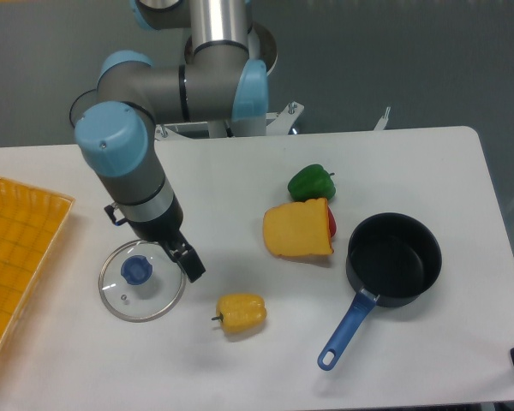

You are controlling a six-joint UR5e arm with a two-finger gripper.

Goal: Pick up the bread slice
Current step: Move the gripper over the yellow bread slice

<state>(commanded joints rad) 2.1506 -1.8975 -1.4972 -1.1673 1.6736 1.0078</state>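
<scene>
A blue pot handle (346,334) was seen nearest the front edge of the white table (463,171), pointing toward 7 o'clock from its pot. The black pot (394,259) was seen at the other end of that handle, open side up.

A yellow pepper (241,314) with a small stem was seen lying at about 7 o'clock from the middle of the table. A round glass lid (142,280) with a blue knob was seen flat on the table at 9 o'clock from the pepper. The gripper (188,261) was seen over the lid's right edge, dark and pointing down to the right. Whether its fingers were wide or narrow could not be told, and nothing was seen held in them.

The bread slice (297,229) was seen lying flat near the middle of the table, just at 9 o'clock from the pot and well apart from the gripper. A bit of something red (331,222) was seen peeking out at the slice's right edge. A green pepper (311,182) was seen just at 12 o'clock from the slice.

A yellow tray (17,248) was seen at the far left edge of the table
</scene>
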